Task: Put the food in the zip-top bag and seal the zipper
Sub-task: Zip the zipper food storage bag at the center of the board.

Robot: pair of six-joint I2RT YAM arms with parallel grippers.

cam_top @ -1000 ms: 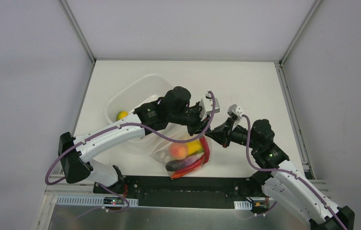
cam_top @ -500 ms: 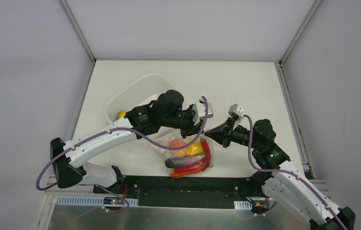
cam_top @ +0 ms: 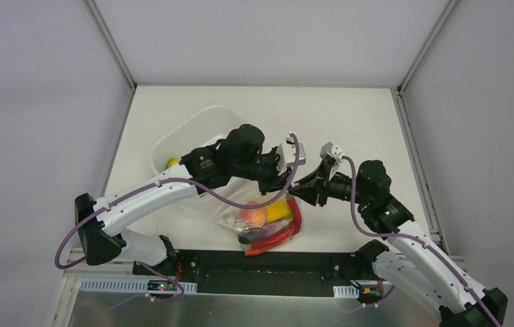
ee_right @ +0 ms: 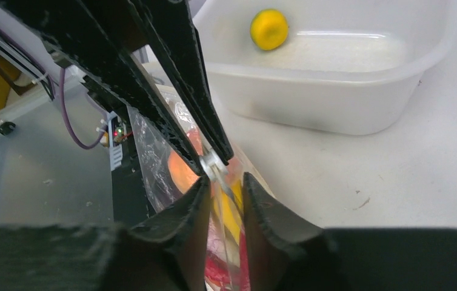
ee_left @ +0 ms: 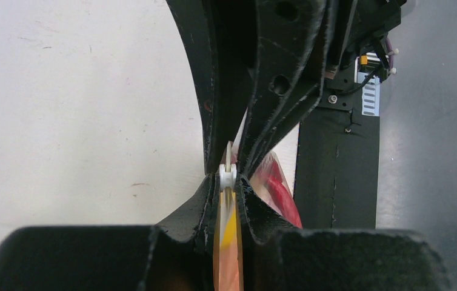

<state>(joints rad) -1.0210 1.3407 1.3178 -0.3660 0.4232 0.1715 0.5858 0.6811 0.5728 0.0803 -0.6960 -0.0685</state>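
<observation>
The zip-top bag (cam_top: 268,219) hangs near the table's front edge with food (cam_top: 254,215) inside: an orange piece, a yellow piece, red and dark pieces. My left gripper (cam_top: 285,181) is shut on the bag's top zipper edge, at a small white piece (ee_left: 227,176) on the strip; the bag (ee_left: 228,242) runs between its jaws. My right gripper (cam_top: 301,188) faces it, tip to tip. Its jaws stand slightly apart on either side of the zipper strip (ee_right: 229,200), so the right gripper (ee_right: 224,185) is open. One yellow fruit (cam_top: 172,163) lies in the white tub.
The white tub (cam_top: 187,131) stands behind and left of the bag, under my left arm; it also shows in the right wrist view (ee_right: 359,103) with the yellow fruit (ee_right: 269,28). The black base plate (cam_top: 268,269) lies just in front of the bag.
My left gripper has shifted with the bag's top edge, and the bag has swung a little. My right gripper has barely moved and is still at the left gripper's tips.
</observation>
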